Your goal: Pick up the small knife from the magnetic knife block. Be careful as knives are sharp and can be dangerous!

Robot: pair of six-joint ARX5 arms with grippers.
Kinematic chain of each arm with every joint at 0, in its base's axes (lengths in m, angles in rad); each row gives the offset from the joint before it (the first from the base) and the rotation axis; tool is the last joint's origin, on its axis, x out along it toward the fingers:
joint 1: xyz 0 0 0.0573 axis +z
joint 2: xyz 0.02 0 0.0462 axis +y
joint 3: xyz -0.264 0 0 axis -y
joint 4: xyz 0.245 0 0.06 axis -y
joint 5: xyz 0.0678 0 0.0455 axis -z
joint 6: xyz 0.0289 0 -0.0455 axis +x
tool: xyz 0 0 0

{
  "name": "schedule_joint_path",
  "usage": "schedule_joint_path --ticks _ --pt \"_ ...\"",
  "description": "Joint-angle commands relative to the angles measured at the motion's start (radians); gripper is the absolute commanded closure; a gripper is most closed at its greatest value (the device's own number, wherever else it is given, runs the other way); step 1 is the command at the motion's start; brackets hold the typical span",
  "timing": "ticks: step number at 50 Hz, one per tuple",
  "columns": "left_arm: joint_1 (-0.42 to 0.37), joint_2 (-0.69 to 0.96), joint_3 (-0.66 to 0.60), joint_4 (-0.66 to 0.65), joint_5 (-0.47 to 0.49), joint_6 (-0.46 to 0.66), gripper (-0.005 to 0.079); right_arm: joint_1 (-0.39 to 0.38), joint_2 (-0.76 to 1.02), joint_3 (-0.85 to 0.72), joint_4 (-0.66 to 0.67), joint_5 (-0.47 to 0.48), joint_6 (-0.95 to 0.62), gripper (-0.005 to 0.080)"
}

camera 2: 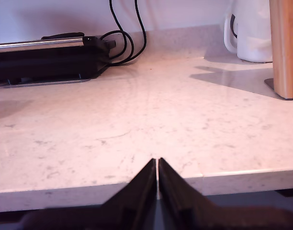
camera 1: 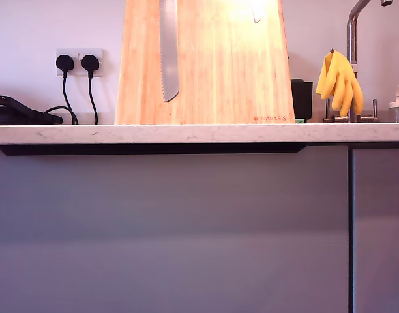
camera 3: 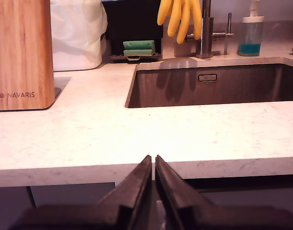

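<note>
The magnetic knife block (camera 1: 219,72) is a tall tan bamboo slab standing on the white counter (camera 1: 199,134). Only the tip of the small knife (camera 1: 257,15) shows on its face, at the top edge of the exterior view. A long serrated bread-knife blade (camera 1: 168,52) hangs further toward the exterior view's left. My first gripper (camera 2: 157,165) is shut and empty, low at the counter's front edge, with the block's edge (camera 2: 285,48) off to one side. My second gripper (camera 3: 153,163) is likewise shut and empty at the front edge, with the block's lower corner (camera 3: 22,52) ahead. Neither arm shows in the exterior view.
A black appliance (camera 2: 41,60) with cables and wall plugs (camera 1: 77,63) sits at the exterior view's left. A white kettle (camera 2: 249,28) stands behind the block. A steel sink (camera 3: 213,86), tap with yellow gloves (camera 1: 339,81), soap bottle (camera 3: 250,36) and sponge holder (camera 3: 139,47) lie at the exterior view's right.
</note>
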Motion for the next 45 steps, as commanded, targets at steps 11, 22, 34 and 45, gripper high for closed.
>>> schedule_joint_path --ticks 11,22,34,45 --pt "0.003 -0.010 0.025 0.052 0.114 -0.130 0.0766 -0.034 -0.006 0.177 -0.104 -0.087 0.061 0.0765" --pt "0.002 -0.010 0.037 0.111 0.174 -0.241 0.0766 -0.034 -0.006 0.182 -0.075 -0.134 0.129 0.0765" --pt "-0.011 -0.008 0.130 0.072 0.356 -0.270 0.0766 -0.034 -0.006 0.251 -0.102 -0.222 0.136 0.0765" --pt "-0.022 0.012 0.224 0.029 0.483 -0.270 0.0766 -0.034 -0.004 0.323 -0.158 -0.343 0.142 0.0765"
